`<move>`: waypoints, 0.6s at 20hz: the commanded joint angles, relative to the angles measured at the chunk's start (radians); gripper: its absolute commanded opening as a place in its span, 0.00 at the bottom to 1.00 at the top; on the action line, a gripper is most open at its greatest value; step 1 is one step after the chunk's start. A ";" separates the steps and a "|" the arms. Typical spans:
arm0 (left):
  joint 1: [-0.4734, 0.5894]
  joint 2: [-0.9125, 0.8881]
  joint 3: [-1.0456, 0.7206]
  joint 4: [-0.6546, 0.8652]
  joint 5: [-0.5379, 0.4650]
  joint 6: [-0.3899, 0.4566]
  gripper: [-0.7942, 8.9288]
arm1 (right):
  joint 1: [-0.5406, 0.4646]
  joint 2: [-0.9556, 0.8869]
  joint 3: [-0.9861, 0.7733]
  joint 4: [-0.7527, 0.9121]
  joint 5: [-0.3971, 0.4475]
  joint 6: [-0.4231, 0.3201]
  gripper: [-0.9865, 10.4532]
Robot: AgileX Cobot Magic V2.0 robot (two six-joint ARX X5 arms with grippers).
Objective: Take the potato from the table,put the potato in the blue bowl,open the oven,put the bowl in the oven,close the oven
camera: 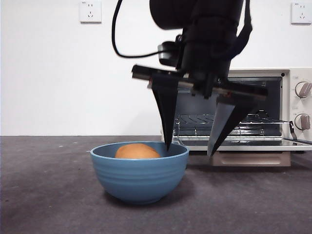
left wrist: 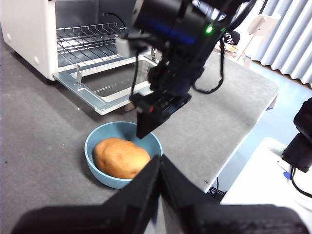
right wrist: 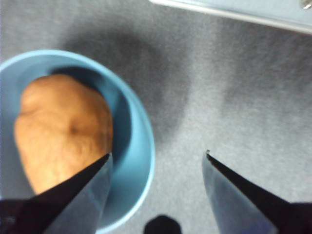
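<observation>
The potato (camera: 136, 151) (left wrist: 121, 157) (right wrist: 63, 126) lies inside the blue bowl (camera: 139, 178) (left wrist: 88, 146) (right wrist: 144, 141), which stands on the table (camera: 48, 200) in front of the oven (camera: 298, 105) (left wrist: 27, 29). The oven door (camera: 253, 144) (left wrist: 87, 92) lies folded down, showing the wire rack (camera: 204, 119). My right gripper (camera: 189, 150) (right wrist: 157, 153) (left wrist: 146, 129) is open and straddles the bowl's rim on the oven side, one jaw tip inside, the other outside. My left gripper (left wrist: 160, 158) is shut on nothing, held high and away from the bowl.
Two knobs (camera: 303, 105) sit on the oven's right panel. The table's edge (left wrist: 243, 141) runs past the bowl, with floor and furniture beyond. Wall sockets (camera: 90, 10) are on the white wall behind.
</observation>
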 commanded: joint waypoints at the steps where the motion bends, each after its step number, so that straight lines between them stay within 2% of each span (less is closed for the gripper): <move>1: 0.004 -0.002 -0.010 0.009 0.003 -0.003 0.07 | -0.006 0.038 -0.005 0.020 0.003 0.025 0.28; 4: 0.004 -0.002 -0.010 0.008 0.003 -0.003 0.07 | -0.006 0.073 -0.005 0.020 0.002 0.032 0.08; 8: 0.004 0.001 -0.010 0.006 0.003 -0.003 0.07 | -0.007 0.054 -0.001 0.018 0.015 0.049 0.08; 12: 0.004 0.004 -0.010 0.006 0.003 -0.003 0.07 | -0.058 -0.018 0.014 -0.047 0.019 0.063 0.08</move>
